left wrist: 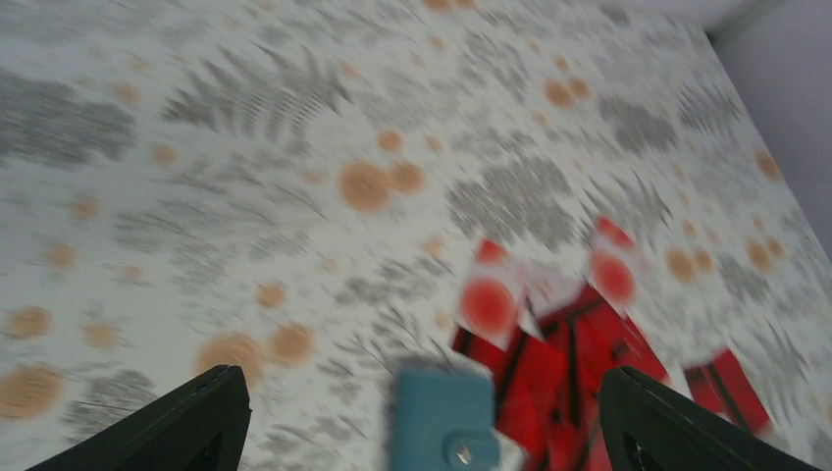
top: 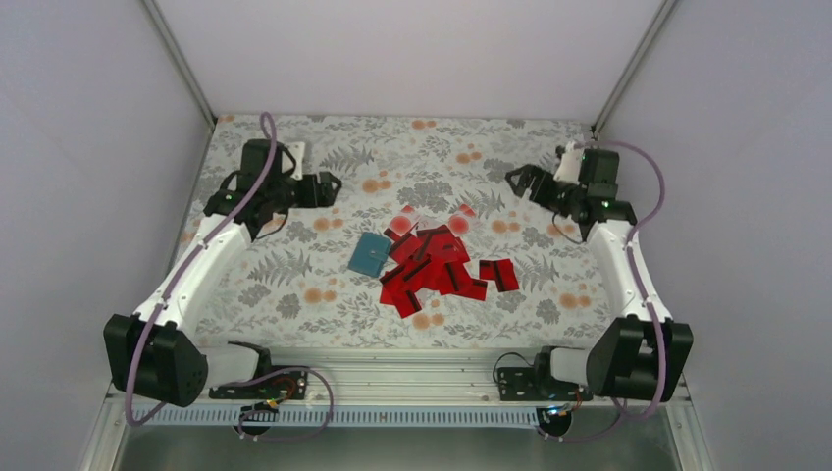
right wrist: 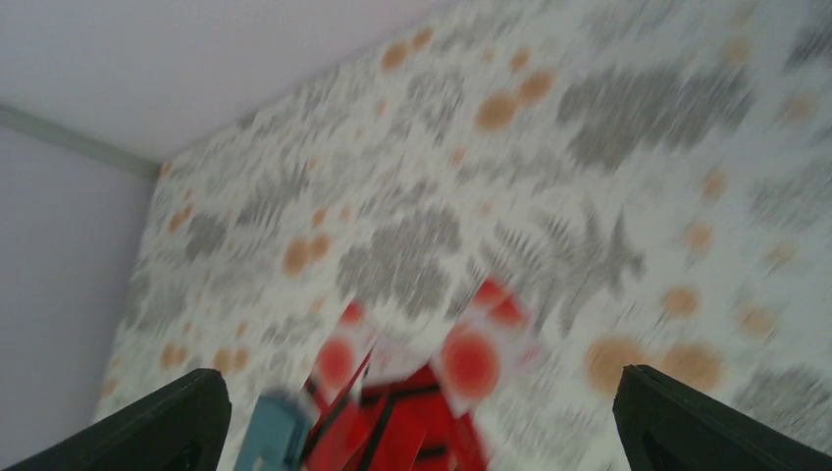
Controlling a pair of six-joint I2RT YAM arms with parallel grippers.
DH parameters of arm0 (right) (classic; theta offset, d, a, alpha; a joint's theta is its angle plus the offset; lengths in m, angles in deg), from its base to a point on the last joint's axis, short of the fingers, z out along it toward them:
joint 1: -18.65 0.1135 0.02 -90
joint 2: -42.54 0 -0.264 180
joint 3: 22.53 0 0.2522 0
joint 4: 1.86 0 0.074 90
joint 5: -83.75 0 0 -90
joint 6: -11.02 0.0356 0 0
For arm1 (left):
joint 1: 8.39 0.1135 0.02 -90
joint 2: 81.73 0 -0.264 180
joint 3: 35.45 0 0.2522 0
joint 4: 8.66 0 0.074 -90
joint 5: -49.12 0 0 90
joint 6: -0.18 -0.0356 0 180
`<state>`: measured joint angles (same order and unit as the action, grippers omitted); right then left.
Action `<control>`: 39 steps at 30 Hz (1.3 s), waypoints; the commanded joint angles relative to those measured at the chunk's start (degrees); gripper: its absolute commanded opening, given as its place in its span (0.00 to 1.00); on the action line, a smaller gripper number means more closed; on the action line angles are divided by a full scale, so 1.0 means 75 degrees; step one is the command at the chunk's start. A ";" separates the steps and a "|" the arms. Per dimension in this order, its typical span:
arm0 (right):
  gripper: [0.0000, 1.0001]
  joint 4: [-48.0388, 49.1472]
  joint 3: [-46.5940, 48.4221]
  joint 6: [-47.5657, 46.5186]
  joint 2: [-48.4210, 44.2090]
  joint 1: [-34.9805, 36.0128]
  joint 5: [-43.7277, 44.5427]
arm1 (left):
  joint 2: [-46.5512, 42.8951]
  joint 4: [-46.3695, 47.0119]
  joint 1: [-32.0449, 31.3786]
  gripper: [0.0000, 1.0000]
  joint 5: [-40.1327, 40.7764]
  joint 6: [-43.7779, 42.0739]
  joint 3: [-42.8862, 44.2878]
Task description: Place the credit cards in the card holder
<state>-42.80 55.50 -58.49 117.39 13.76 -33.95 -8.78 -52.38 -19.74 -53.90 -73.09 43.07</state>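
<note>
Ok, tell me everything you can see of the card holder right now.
The card holder is a small teal-blue wallet, apparently folded shut, lying flat and slightly turned on the floral table cover. In the left wrist view a round, metal-looking snap shows near its right edge. It sits just left of the pile of red credit cards; whether they touch I cannot tell. Nothing holds it.

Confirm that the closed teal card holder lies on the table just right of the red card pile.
Not right: the card holder lies just left of the credit cards, as the top external view shows. It is closed and on the table.
</note>
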 commanded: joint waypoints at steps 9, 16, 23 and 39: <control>0.99 -0.0589 -0.2507 0.0754 -0.1483 0.0830 -0.2598 | 0.0074 -0.0729 -0.2145 0.86 -0.1572 -0.1404 -0.0776; 0.99 -0.0874 -0.2848 0.1043 -0.1910 0.1174 -0.1747 | 0.1354 -0.1241 -0.3797 0.87 0.0421 -0.1709 -0.0103; 0.99 -0.1427 -0.2701 0.0871 -0.2113 0.1178 -0.0988 | 0.2719 -0.1562 -0.5079 0.90 0.1556 -0.1909 0.0712; 0.99 -0.1932 -0.2710 0.0494 -0.2090 0.1169 -0.0415 | 0.4669 -0.1930 -0.5970 0.92 0.2453 -0.1666 0.1603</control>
<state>-55.76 34.22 -53.79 102.40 22.03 -38.34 24.31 -65.45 -64.00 -37.75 -86.93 52.90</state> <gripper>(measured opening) 0.993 0.923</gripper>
